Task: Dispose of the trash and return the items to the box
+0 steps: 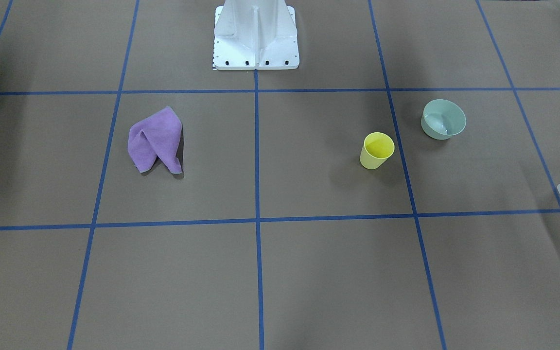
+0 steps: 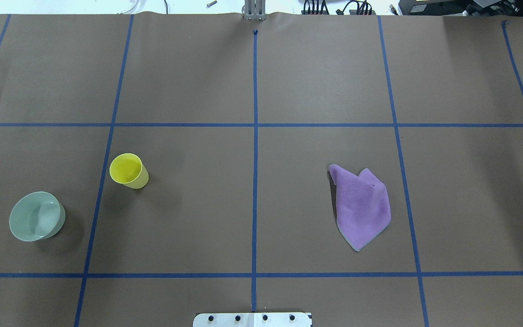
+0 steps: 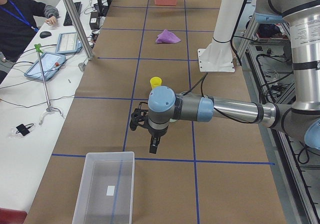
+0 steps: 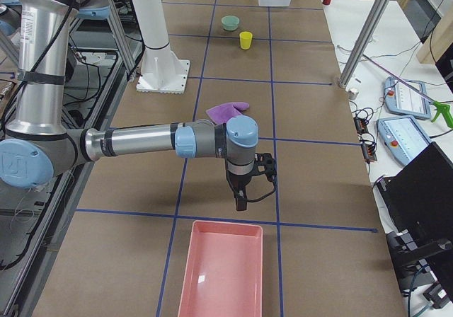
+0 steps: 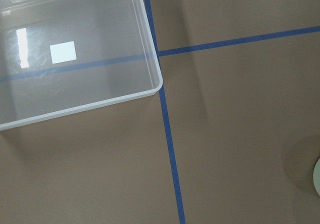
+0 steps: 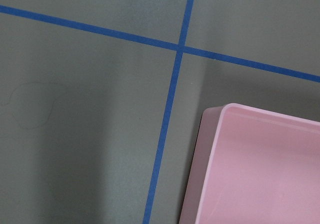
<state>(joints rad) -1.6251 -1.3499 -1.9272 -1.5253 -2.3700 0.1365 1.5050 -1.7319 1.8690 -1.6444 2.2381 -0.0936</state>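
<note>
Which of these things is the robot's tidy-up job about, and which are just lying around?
For the job: clear box, pink tray, yellow cup, green bowl, purple cloth.
Just lying about: tablet, keyboard, mouse.

Silver arms (image 3: 235, 111) bear pale-blue joint caps (image 3: 162, 100); the base (image 1: 255, 39) is white.

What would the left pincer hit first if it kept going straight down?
Probably the bare table, beside the box; nothing else seems to lie under the left pincer, though depth is unclear.
</note>
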